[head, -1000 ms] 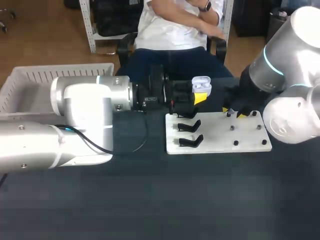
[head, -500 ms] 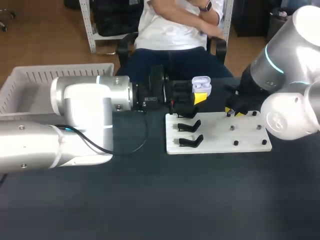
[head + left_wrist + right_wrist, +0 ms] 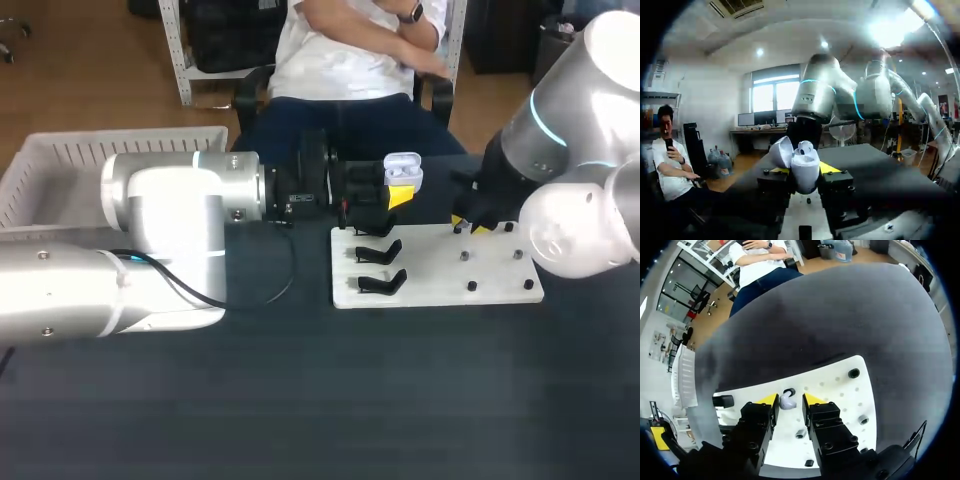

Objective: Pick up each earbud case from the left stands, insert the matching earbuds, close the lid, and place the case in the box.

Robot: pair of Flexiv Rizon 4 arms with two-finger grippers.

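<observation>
1. The left gripper's (image 3: 804, 172) jaws were closed on the earbud case (image 3: 803, 159), one finger against each side, holding it upright with its lid swung open.
2. The right gripper's (image 3: 789, 400) jaws stood narrowly apart on either side of a loose earbud (image 3: 787, 401), with a thin gap showing on one side.
3. That earbud stood with its stem in a small black peg on the white board (image 3: 840, 390).
4. A rounded earbud seemed to sit in the case's well.
5. The white box (image 3: 60, 160) stood at the table's left, well apart from the case.
6. Only the head view showed the two black stands (image 3: 380, 268) on the board; both it and the right wrist view showed the loose earbud.
</observation>
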